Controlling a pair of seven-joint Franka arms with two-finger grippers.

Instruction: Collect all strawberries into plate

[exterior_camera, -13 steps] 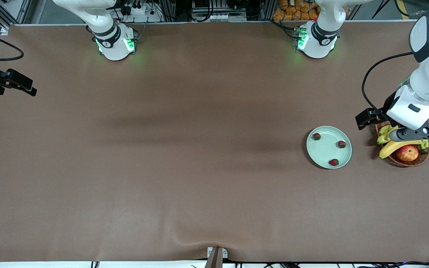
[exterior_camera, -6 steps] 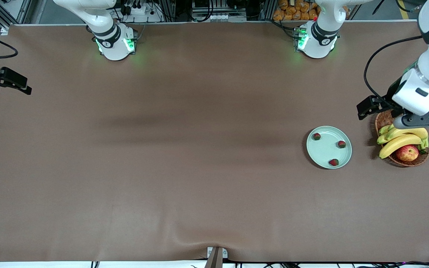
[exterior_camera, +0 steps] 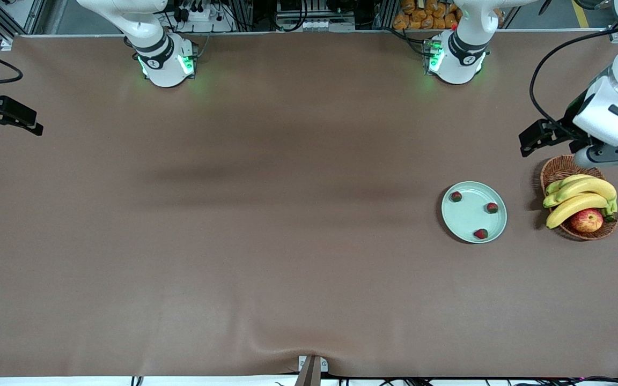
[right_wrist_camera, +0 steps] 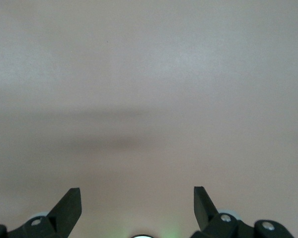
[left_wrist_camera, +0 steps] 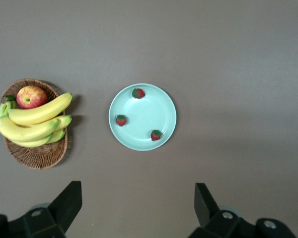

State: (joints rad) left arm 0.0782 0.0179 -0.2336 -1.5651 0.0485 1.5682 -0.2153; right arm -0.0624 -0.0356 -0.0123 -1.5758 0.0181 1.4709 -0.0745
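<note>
Strawberries [exterior_camera: 481, 234]: all three lie on the plate [exterior_camera: 470, 214], beside the fruit basket [exterior_camera: 558, 167]. Left gripper [left_wrist_camera: 139, 208] spread, empty, up over the table by the basket; right gripper [right_wrist_camera: 137, 206] spread, waiting at its table end. Collection looks complete; best to pull clear without brushing the basket.

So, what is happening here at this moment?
All three strawberries lie on the mint-green plate, so nothing is left to collect. Neither arm holds anything. The left gripper is open, up in the air near the wicker basket of bananas and an apple. The right gripper is open too, waiting over bare table at the right arm's end.
</note>
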